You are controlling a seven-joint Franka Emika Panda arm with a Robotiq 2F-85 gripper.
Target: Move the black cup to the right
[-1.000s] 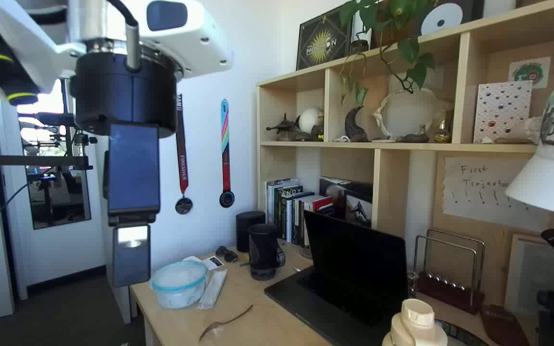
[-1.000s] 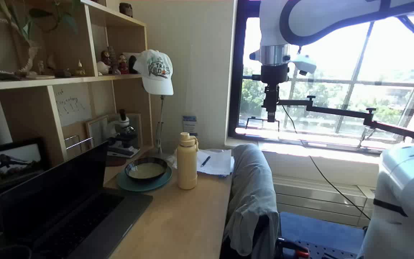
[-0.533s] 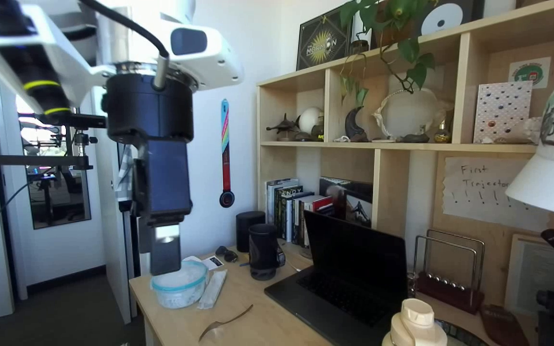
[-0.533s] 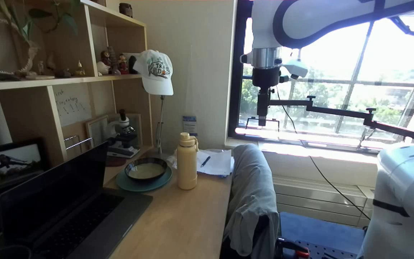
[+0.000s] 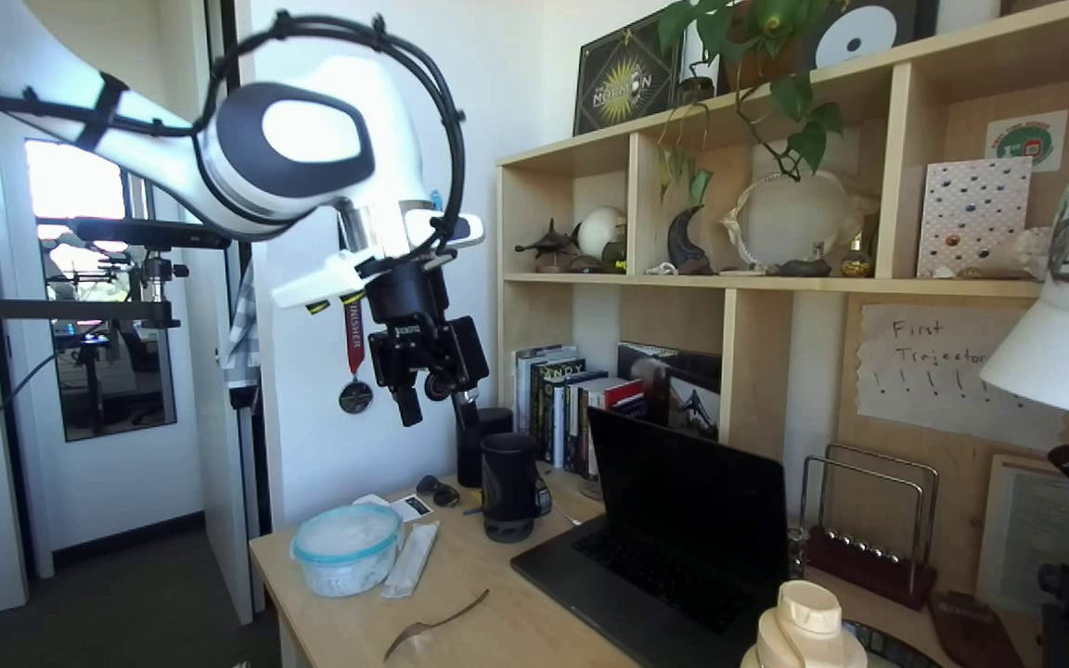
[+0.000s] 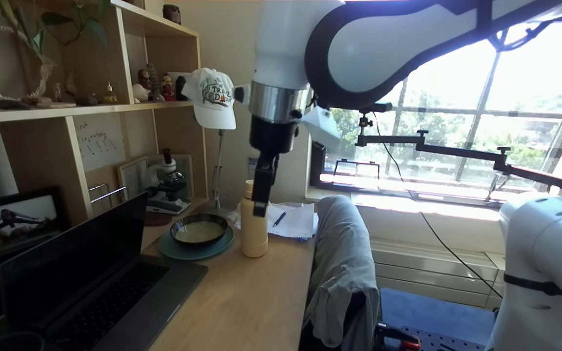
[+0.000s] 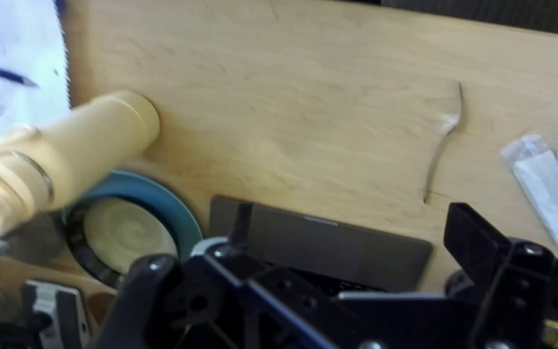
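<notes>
In an exterior view, the gripper (image 5: 439, 415) hangs jaws-down, spread and holding nothing, probably ready to straddle the black cup (image 5: 507, 490), which stands upright left of the laptop (image 5: 688, 506), near a dark container (image 5: 470, 450). In an exterior view, the arm (image 6: 369, 53) ends before the bottle (image 6: 254, 236), having swung left from the window (image 6: 437, 122) since the earlier frame. The wrist view has a thin curved object (image 7: 446, 135) beyond the parted jaws; the cup shows only in part.

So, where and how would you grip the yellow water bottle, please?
Probably by its small top cap, from above: the yellow water bottle stands upright, the cap is its narrowest part, and the teal plate sits close beside it. I'd avoid the carry loop.
</notes>
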